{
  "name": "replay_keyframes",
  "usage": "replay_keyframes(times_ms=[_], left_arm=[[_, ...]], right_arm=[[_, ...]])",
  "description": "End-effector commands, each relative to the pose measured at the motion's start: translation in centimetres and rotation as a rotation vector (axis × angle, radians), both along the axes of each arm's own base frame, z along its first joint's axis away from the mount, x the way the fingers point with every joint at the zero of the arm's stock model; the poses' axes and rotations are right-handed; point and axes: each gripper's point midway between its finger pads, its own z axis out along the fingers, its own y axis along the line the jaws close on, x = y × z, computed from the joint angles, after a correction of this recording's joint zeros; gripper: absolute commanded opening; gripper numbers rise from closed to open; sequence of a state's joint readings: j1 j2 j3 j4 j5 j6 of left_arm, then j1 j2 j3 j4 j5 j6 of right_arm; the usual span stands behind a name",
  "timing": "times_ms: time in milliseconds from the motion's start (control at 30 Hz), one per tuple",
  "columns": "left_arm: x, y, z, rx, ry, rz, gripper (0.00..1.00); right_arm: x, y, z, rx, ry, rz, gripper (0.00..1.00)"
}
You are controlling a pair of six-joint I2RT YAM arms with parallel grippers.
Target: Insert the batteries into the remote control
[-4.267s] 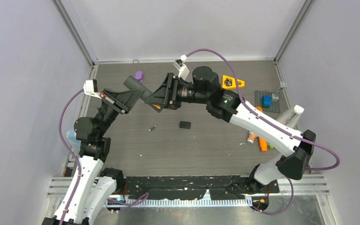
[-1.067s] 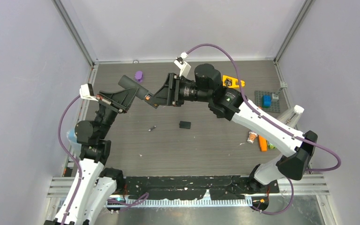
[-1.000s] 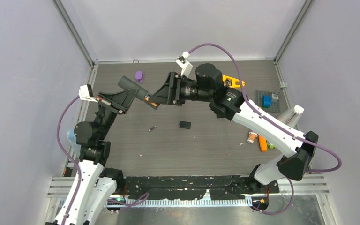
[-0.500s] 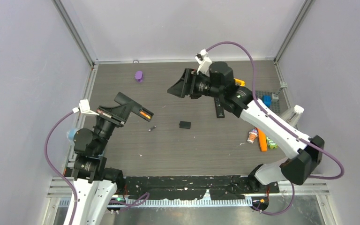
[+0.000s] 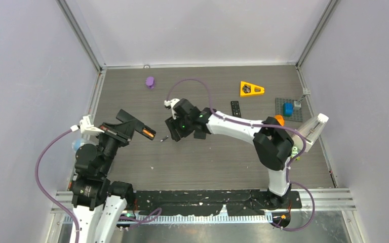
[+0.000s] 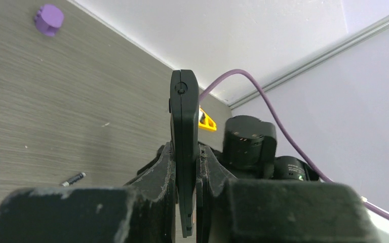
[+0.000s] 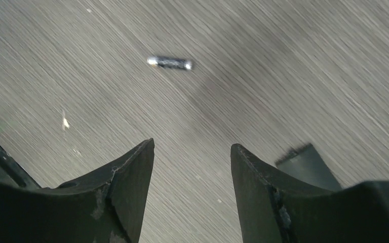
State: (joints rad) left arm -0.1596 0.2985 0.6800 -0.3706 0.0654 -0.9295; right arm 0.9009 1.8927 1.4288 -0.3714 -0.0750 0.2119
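Note:
My left gripper (image 5: 128,124) is shut on a black remote (image 5: 138,125) and holds it above the table's left side. An orange battery (image 5: 147,133) sits in its open compartment. In the left wrist view the remote (image 6: 184,147) stands edge-on between the jaws. A dark grey battery (image 5: 164,137) lies on the table; it also shows in the right wrist view (image 7: 170,63) and the left wrist view (image 6: 73,178). My right gripper (image 5: 173,130) is open and empty, low over the table just right of that battery, which lies ahead of the fingers (image 7: 131,172).
A small black cover (image 7: 309,164) lies beside my right finger. A second black remote (image 5: 236,108), a yellow triangle (image 5: 251,89), a purple piece (image 5: 150,82) and a grey plate (image 5: 295,115) with a blue block stand farther back. An orange object (image 5: 278,119) lies behind the right arm.
My right gripper left the held remote, swung back, then came down to the table's middle by the dark battery. My left arm drew back toward the near left with the remote.

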Motion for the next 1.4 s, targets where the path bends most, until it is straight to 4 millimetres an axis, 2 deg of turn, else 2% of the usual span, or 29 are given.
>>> replay_keyframes(times_ms=[0, 33, 67, 100, 233, 400, 433, 467, 500, 533, 567, 600, 633, 667, 700, 733, 767, 933, 1000, 1233, 1367], left_arm=[[-0.9, 1.5, 3.4, 0.106, -0.095, 0.063, 0.0], [-1.0, 1.6, 3.9, 0.119, -0.103, 0.067, 0.0], [-1.1, 1.7, 4.5, 0.128, -0.116, 0.07, 0.0], [-1.1, 1.8, 5.0, 0.135, -0.125, 0.072, 0.0], [-1.0, 2.4, 6.3, 0.151, -0.14, 0.106, 0.0], [-1.6, 3.3, 7.4, 0.154, -0.158, 0.15, 0.0], [-1.8, 3.4, 7.6, 0.155, -0.165, 0.158, 0.0], [-2.0, 3.5, 7.8, 0.155, -0.167, 0.163, 0.0], [-2.2, 3.6, 7.9, 0.155, -0.17, 0.165, 0.0], [-2.3, 3.6, 7.9, 0.154, -0.171, 0.165, 0.0], [-2.5, 3.6, 8.1, 0.153, -0.175, 0.166, 0.0], [-2.7, 3.7, 8.1, 0.152, -0.177, 0.166, 0.0], [-2.8, 3.7, 8.1, 0.153, -0.178, 0.167, 0.0], [-3.0, 3.8, 8.1, 0.152, -0.18, 0.168, 0.0], [-3.2, 3.8, 8.1, 0.151, -0.179, 0.17, 0.0], [-3.3, 3.9, 8.0, 0.151, -0.177, 0.171, 0.0], [-3.4, 3.9, 7.8, 0.151, -0.175, 0.173, 0.0], [-4.0, 4.4, 7.5, 0.156, -0.169, 0.192, 0.0], [-4.2, 4.6, 7.6, 0.158, -0.171, 0.202, 0.0], [-4.2, 5.6, 8.1, 0.165, -0.19, 0.258, 0.0], [-4.1, 5.8, 8.3, 0.161, -0.201, 0.27, 0.0]], right_arm=[[4.0, 2.6, 3.9, 0.037, -0.115, -0.187, 0.62], [4.1, 2.6, 4.4, 0.051, -0.064, -0.271, 0.62], [4.5, 2.3, 3.5, 0.018, -0.061, -0.33, 0.61], [4.8, 2.0, 3.9, 0.016, -0.054, -0.416, 0.62], [3.8, 2.5, 3.0, 0.008, -0.004, -0.592, 0.62], [2.6, 3.8, 0.8, 0.026, 0.109, -0.729, 0.58], [2.3, 4.1, -0.1, 0.016, 0.118, -0.74, 0.58], [2.3, 4.5, 0.0, 0.034, 0.131, -0.766, 0.57], [2.0, 5.0, -1.0, 0.021, 0.139, -0.769, 0.57], [2.0, 5.5, -0.7, 0.037, 0.146, -0.788, 0.56], [1.8, 5.8, -1.7, 0.018, 0.145, -0.795, 0.56], [1.9, 6.1, -1.3, 0.026, 0.14, -0.822, 0.56], [1.7, 6.4, -2.1, 0.012, 0.136, -0.832, 0.56], [1.9, 6.5, -1.8, 0.019, 0.129, -0.862, 0.55], [1.8, 6.7, -2.5, 0.008, 0.129, -0.87, 0.54], [2.0, 6.9, -2.3, 0.02, 0.127, -0.889, 0.54], [2.0, 7.0, -2.9, 0.012, 0.128, -0.897, 0.54], [2.5, 7.9, -3.5, 0.026, 0.126, -0.912, 0.49], [2.3, 8.1, -4.5, 0.004, 0.121, -0.899, 0.48], [0.9, 7.4, -6.3, -0.096, 0.084, -0.832, 0.47], [0.8, 7.4, -6.9, -0.113, 0.079, -0.816, 0.46]])
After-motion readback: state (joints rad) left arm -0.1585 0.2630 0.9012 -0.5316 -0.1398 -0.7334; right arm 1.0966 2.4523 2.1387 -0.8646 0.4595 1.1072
